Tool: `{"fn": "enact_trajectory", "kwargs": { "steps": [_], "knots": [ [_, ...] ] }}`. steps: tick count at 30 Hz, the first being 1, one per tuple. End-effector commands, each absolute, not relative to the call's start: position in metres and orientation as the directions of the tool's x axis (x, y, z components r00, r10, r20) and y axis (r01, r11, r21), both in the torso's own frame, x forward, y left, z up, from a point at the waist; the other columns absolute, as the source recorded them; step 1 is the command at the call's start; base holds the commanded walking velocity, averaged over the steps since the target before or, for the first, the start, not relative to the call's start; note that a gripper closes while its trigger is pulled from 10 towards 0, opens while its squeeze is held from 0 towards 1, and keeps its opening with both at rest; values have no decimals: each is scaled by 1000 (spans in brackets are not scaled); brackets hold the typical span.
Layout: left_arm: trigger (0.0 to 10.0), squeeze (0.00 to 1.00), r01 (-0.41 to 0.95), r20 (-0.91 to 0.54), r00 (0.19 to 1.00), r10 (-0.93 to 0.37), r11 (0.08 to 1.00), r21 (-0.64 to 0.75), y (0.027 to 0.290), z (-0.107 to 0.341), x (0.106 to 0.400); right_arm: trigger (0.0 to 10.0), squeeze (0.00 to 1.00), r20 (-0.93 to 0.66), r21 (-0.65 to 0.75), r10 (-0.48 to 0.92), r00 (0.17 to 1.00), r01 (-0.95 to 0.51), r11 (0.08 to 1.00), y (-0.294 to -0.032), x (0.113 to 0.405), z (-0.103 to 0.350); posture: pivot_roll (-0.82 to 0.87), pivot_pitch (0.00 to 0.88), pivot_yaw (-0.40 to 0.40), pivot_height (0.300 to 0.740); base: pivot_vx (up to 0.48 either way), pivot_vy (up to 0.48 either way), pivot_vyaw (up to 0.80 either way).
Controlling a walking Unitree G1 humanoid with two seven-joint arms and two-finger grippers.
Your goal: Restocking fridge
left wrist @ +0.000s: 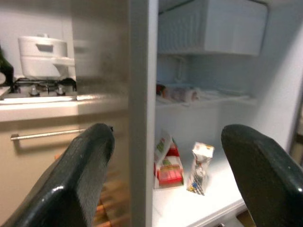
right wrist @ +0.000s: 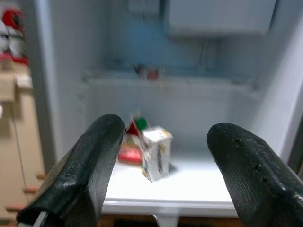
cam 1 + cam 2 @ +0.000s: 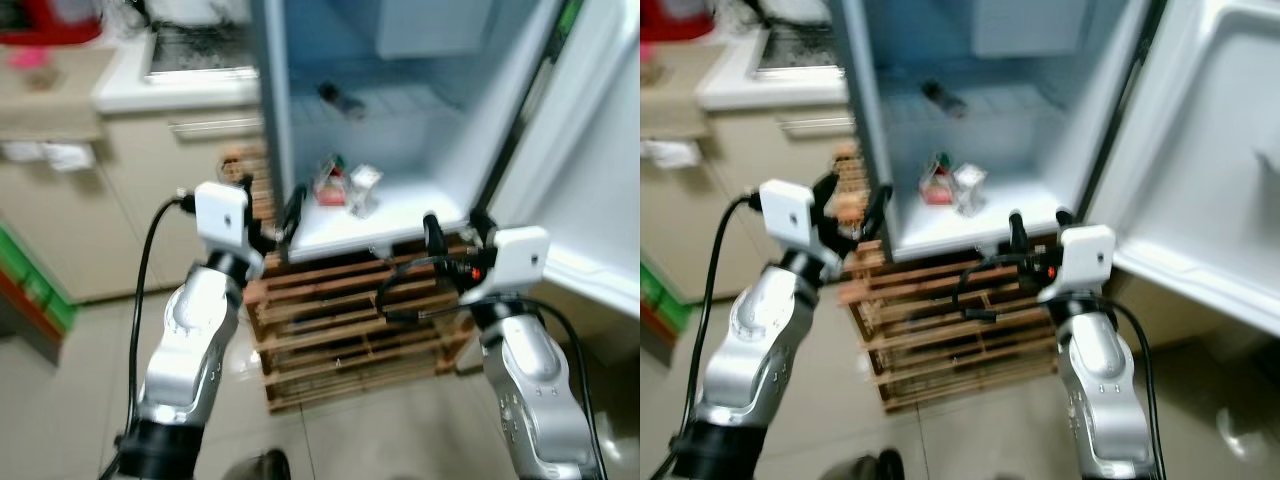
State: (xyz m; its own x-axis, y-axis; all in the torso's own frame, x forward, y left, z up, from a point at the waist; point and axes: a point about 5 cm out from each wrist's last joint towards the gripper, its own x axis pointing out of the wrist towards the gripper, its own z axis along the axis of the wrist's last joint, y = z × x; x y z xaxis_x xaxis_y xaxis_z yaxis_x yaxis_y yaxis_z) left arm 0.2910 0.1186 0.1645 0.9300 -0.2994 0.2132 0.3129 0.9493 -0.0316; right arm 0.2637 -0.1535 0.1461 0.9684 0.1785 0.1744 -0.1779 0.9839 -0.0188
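Observation:
The small fridge stands open on a wooden pallet. On its floor stand a red and green carton and a white carton, side by side. A dark bottle lies on the wire shelf above. My left gripper is open, held up by the fridge's left wall. My right gripper is open too, in front of the fridge's lower edge. Both hold nothing.
The fridge door swings wide open on the right. To the left is a kitchen counter with a stove top and cabinets below with a handle. A white pot sits on the stove. Tiled floor lies below.

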Motion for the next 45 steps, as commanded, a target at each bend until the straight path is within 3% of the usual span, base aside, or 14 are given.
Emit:
{"fn": "enact_trajectory", "kwargs": {
  "steps": [1,21,29,45],
  "knots": [
    [10000,0,312,202,932,-301,950,-23,118,166,294,10000,0,178,-21,174,969,-173,985,-155,263,145,-112,0,33,740,0,-480,0],
    [10000,0,354,224,915,-337,934,-42,111,165,295,10000,0,144,-42,193,971,-189,981,-159,259,135,-136,0,29,740,0,-88,0],
    [10000,0,371,240,905,-352,928,-40,109,168,295,10000,0,141,-38,201,969,-197,980,-157,262,133,-130,0,31,740,0,-480,0],
    [10000,0,312,189,937,-295,948,-65,110,163,306,10000,0,138,14,184,973,-187,982,-158,269,133,-137,0,29,740,0,-138,0]
  ]
}}
